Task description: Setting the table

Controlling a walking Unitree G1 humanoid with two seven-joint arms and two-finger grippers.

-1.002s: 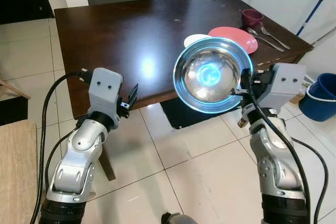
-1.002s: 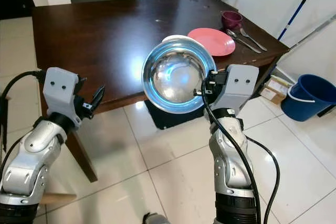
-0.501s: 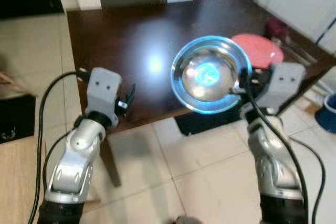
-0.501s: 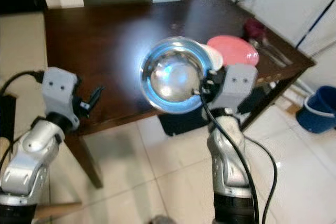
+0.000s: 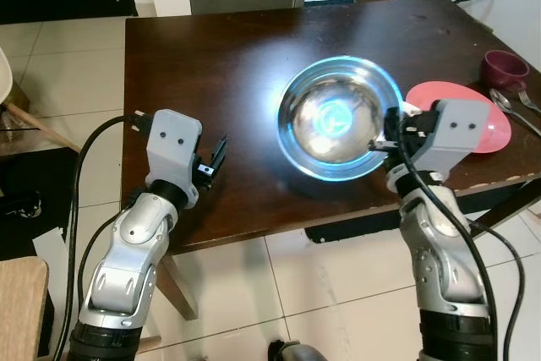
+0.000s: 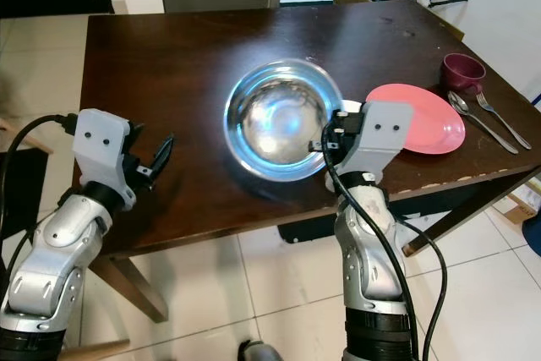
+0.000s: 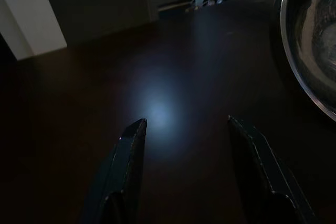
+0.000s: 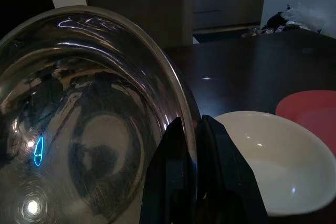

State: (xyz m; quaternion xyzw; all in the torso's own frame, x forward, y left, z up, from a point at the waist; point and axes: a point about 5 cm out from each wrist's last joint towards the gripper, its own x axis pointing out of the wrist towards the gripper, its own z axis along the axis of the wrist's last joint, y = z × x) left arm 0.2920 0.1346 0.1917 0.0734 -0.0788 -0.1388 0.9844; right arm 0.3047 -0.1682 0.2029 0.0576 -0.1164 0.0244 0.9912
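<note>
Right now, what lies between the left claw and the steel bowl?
Only bare dark table between left claw and steel bowl, seen in the left eye view.

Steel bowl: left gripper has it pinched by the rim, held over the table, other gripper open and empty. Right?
Not quite. The right gripper pinches the steel bowl by its rim, as the right wrist view shows. The bowl is over the dark table, and it is the left gripper that is open and empty, as the left wrist view shows.
</note>
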